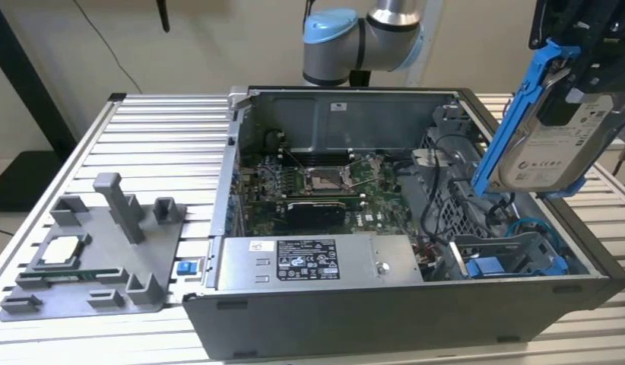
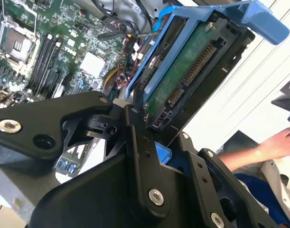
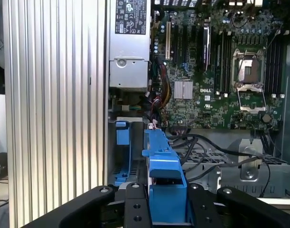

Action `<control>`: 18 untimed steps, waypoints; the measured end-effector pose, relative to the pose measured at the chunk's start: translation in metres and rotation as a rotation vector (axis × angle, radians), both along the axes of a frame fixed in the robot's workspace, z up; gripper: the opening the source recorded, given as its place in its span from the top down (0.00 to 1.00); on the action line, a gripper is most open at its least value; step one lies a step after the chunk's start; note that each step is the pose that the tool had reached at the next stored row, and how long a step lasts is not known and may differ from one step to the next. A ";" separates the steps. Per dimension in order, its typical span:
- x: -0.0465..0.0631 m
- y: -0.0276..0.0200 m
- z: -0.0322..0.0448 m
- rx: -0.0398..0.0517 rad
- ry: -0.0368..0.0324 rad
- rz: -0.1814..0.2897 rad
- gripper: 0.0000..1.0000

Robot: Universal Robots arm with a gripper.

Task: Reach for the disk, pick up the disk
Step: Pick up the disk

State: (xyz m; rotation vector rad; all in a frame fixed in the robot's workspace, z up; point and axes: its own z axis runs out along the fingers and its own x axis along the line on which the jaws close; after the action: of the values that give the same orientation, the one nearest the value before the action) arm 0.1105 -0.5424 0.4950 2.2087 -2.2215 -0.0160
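The disk (image 1: 556,141) is clear of the computer case (image 1: 394,319) and hangs in the air above the case's end nearest the exterior view's right. It stands nearly on edge, tilted, with its labelled silver face toward the exterior camera and its blue carrier frame (image 1: 515,114) along the long side. The lower end of the disk sits just above the open drive bay (image 1: 506,255), not touching it.

The gripper (image 1: 582,46) holds the disk from above. In the second wrist view the black fingers (image 2: 140,137) are pinched on the blue frame (image 2: 156,61) at the connector end of the disk (image 2: 182,71), whose green circuit board faces that camera. In the first wrist view the blue frame (image 3: 163,185) is clamped between the two black fingers (image 3: 135,206), with the motherboard (image 3: 216,71) and the power supply (image 3: 128,42) well below.

Task status, judged from the pictures: the reach is complete and the grasp is made. The lift appears complete as well, since no part of the disk rests on the case or on the desk (image 1: 150,144).

Other items: a grey fixture (image 1: 99,251) with a small square chip in it stands on the desk near the edge at the exterior view's left. A second blue carrier (image 1: 500,266) lies in the drive bay. A person's hand (image 2: 277,142) is visible beyond the desk in the second wrist view, well apart from the disk.
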 end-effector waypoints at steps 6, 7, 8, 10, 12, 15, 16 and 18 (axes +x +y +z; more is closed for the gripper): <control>0.000 -0.0004 -0.0040 -0.0008 0.0000 0.000 1.00; 0.000 -0.0013 -0.0053 -0.0009 0.0000 0.000 1.00; 0.000 -0.0034 -0.0067 -0.0013 0.0001 0.000 1.00; 0.000 -0.0094 -0.0092 -0.0008 0.0005 -0.001 1.00; 0.000 -0.0155 -0.0108 -0.0007 0.0010 -0.003 1.00; 0.000 -0.0249 -0.0128 -0.0008 0.0026 -0.005 1.00; 0.000 -0.0270 -0.0136 -0.0007 0.0034 -0.006 1.00; 0.000 -0.0307 -0.0154 -0.0008 0.0050 -0.010 1.00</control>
State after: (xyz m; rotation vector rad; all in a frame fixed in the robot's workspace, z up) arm 0.1104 -0.5731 0.4796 2.1952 -2.2292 -0.0206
